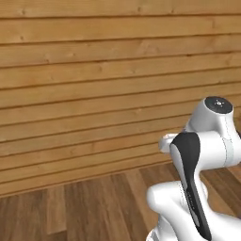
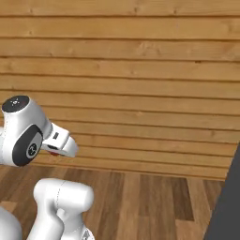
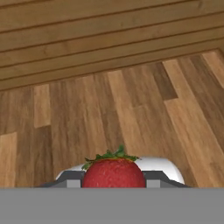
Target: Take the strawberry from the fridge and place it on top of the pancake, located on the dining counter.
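Note:
The strawberry (image 3: pixel 113 173), red with a green leafy cap, sits between my gripper's (image 3: pixel 113 180) two dark fingertips (image 3: pixel 72 179) at the bottom of the hand view. The gripper is shut on it. In the right base view the hand (image 2: pixel 60 140) sticks out to the right of the arm's upper joint, and a speck of the strawberry's red (image 2: pixel 54 152) peeks out beneath it. The hand's white tip (image 1: pixel 165 141) also juts left of the arm in the left base view. The fridge, the pancake and the dining counter are out of view.
A wall of horizontal wooden planks (image 1: pixel 94 84) stands ahead, meeting a wood plank floor (image 3: pixel 109 109) below the gripper. A dark slanted panel (image 2: pixel 229 206) cuts into the lower right corner of the right base view.

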